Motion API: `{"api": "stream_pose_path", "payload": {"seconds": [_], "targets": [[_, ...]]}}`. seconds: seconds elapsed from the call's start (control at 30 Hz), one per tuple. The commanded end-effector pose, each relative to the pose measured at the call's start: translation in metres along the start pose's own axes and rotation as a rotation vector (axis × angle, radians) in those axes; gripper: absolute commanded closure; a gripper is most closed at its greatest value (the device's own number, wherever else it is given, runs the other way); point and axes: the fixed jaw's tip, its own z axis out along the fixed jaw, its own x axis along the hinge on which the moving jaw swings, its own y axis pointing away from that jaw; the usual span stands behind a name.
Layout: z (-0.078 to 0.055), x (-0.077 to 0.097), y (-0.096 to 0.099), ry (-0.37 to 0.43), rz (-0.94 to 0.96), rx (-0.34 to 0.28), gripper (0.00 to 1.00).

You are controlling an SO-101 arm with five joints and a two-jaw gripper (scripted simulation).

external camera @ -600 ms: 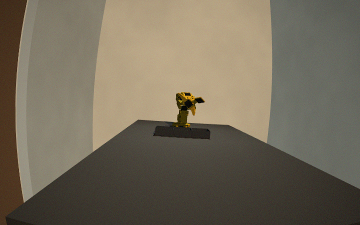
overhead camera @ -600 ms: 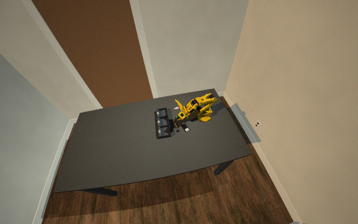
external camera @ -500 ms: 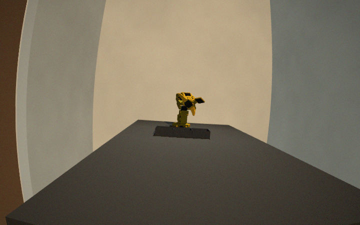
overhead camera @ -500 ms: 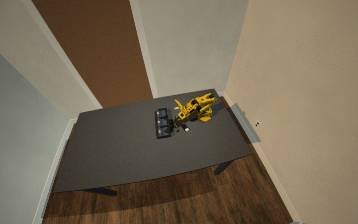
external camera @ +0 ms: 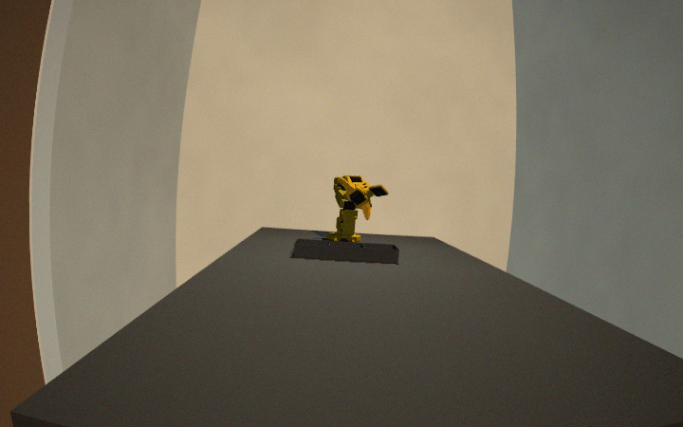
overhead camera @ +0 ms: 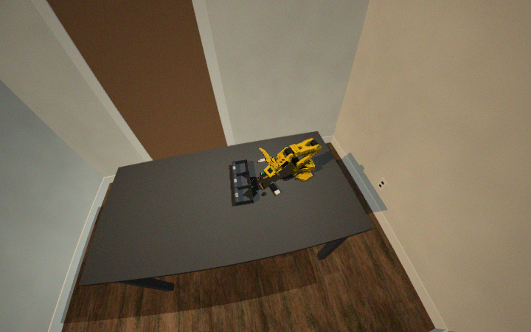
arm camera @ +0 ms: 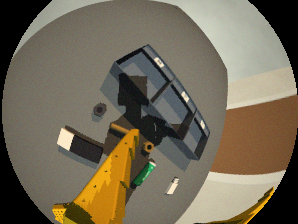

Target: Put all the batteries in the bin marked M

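A row of three dark bins (overhead camera: 243, 181) stands on the table left of my yellow arm (overhead camera: 293, 160); the row also shows in the wrist view (arm camera: 160, 99). The bin labels are too small to read. My gripper (overhead camera: 258, 166) is open and empty, just right of the bins and above the table. A small green cylinder (arm camera: 145, 175) lies beside my fixed jaw (arm camera: 120, 163). A small white cylinder (arm camera: 172, 185) lies a little further off. I cannot tell which of them are batteries. The dark shape (arm camera: 135, 90) over one end bin is my arm's shadow.
A black block with a white end (arm camera: 76, 143) lies on the table near the jaw, also in the top view (overhead camera: 275, 189). A small dark round thing (arm camera: 100, 110) lies beside the bins. From the exterior view the bins (external camera: 344, 250) hide the small things.
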Motion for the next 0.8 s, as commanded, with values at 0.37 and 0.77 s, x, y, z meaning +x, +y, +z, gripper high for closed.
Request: {"api": "stream_pose_path", "payload": {"seconds": [0.37, 0.77], "targets": [[-0.005, 0.005, -0.005, 0.100, 0.122, -0.040, 0.00], [-0.020, 0.017, -0.015, 0.369, 0.433, -0.110, 0.00]]}}
